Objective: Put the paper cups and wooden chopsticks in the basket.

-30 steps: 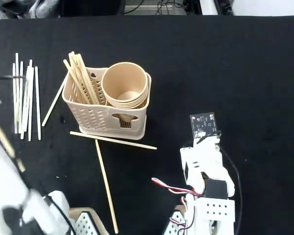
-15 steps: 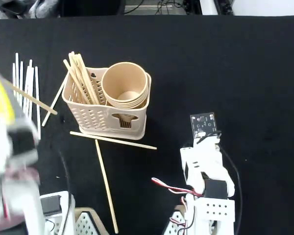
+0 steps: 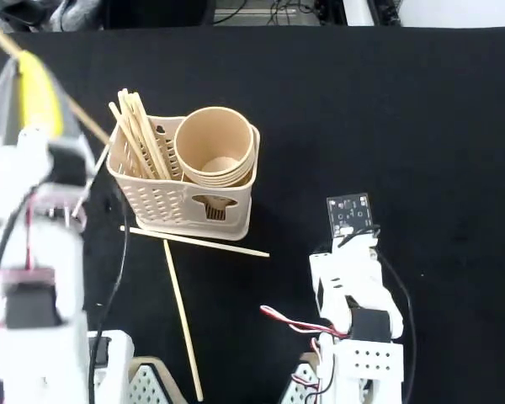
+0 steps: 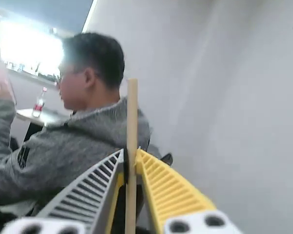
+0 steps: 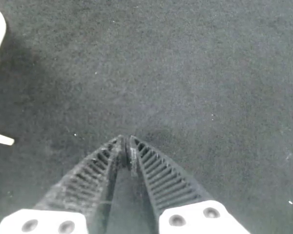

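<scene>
A beige slotted basket (image 3: 178,195) stands left of the table's middle. Nested paper cups (image 3: 215,147) sit in its right half and several wooden chopsticks (image 3: 139,130) lean in its left half. My left gripper (image 4: 129,156) is lifted high and shut on one chopstick (image 4: 132,112). From above, that held chopstick (image 3: 82,116) slants across the raised left arm (image 3: 35,109), its lower end near the basket's left rim. My right gripper (image 5: 126,145) is shut with nothing in it, just above the black cloth.
Two loose chopsticks lie in front of the basket: one (image 3: 194,241) flat along its base, another (image 3: 183,320) running toward the front edge. The right arm (image 3: 353,286) sits folded at the front centre. The black cloth to the right is bare.
The left arm has swung up and toward the basket with the chopstick in its gripper, now covering the loose chopsticks at the far left. The right arm has not moved.
</scene>
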You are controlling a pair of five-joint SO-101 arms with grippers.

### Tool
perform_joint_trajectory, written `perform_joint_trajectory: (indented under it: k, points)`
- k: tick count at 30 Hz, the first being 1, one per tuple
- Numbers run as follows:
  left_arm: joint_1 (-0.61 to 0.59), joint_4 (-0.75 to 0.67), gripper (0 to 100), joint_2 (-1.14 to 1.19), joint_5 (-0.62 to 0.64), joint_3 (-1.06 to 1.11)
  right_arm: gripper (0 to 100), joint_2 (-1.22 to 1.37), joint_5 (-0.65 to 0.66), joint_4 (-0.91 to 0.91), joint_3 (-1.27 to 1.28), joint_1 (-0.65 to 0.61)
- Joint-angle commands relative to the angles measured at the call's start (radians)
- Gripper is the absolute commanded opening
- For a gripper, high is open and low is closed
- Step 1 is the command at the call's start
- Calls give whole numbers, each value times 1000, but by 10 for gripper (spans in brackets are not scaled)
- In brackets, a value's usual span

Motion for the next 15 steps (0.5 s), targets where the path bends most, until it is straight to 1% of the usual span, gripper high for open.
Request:
perform_joint_trajectory:
  k: [1, 4, 5, 6, 8, 12, 15]
  points:
    - [7, -44, 28, 89, 15, -21, 15, -8, -3, -15, -7, 11]
    - [10, -38, 30, 166, 15, -22, 15, -8, -2, -15, -7, 11]
    - [13, -23, 34, 183, 12, -22, 15, -8, -2, -15, -7, 11]
    - [16, 23, 48, 204, -11, -35, 15, -8, -2, -15, -7, 11]
    - [47, 170, 80, 245, -55, -111, 15, -8, -2, -15, -7, 12]
    - [105, 555, 168, 282, -72, -282, 15, -8, -2, -15, -8, 14]
    - [119, 732, 242, 305, -71, -371, 15, -8, -2, -15, -10, 15]
